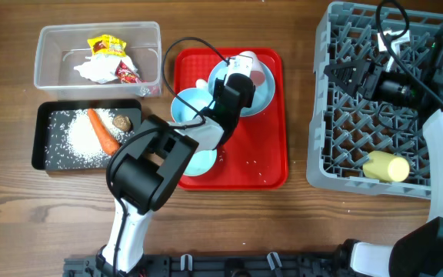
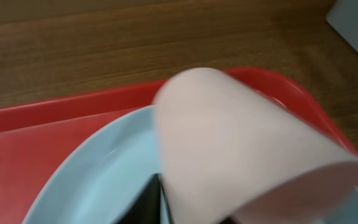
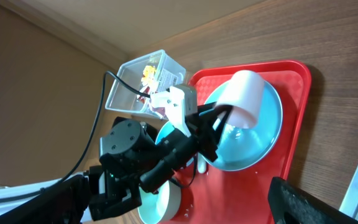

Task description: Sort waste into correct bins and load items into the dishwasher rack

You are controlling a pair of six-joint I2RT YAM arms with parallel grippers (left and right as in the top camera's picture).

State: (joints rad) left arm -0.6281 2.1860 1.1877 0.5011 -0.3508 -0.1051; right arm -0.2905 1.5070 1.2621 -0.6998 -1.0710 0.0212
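Left gripper is out over the flat red plastic tray, its fingers pinched onto the rim of the pale pink cup, and the cup hangs tilted over the round light blue plate; whether it touches the plate, I can't tell. Two light blue bowls sit on the tray's left side, one beside the plate and one nearer the robot, half under the arm. Over on the right, the right gripper hovers above the far end of the large grey plastic grid dishwasher rack, fingers spread wide and nothing between them. A yellow cup lies on its side in the rack's near part. Far left, the clear see-through plastic tub holds a yellow snack wrapper, a red one and crumpled white tissue. The shallow black tub just beside it carries loose white rice grains, an orange carrot and a small brown lump
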